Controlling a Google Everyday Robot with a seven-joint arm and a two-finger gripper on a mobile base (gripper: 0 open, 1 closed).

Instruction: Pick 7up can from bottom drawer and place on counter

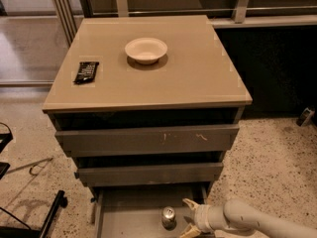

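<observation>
7up can point(169, 216): upright, long axis vertical, silver top up, on the floor of the pulled-out bottom drawer point(124, 214). Just right of the can in the view, level with it: gripper point(190, 217), fingers spread wide, nothing held, tips short of the can's side. Beyond the gripper, farther right of the can: pale arm point(257, 223). Likely next: a short sideways slide toward the can, then closing. High above the can: counter point(188, 78), with bowl point(146, 50) and dark packet point(86, 72).
</observation>
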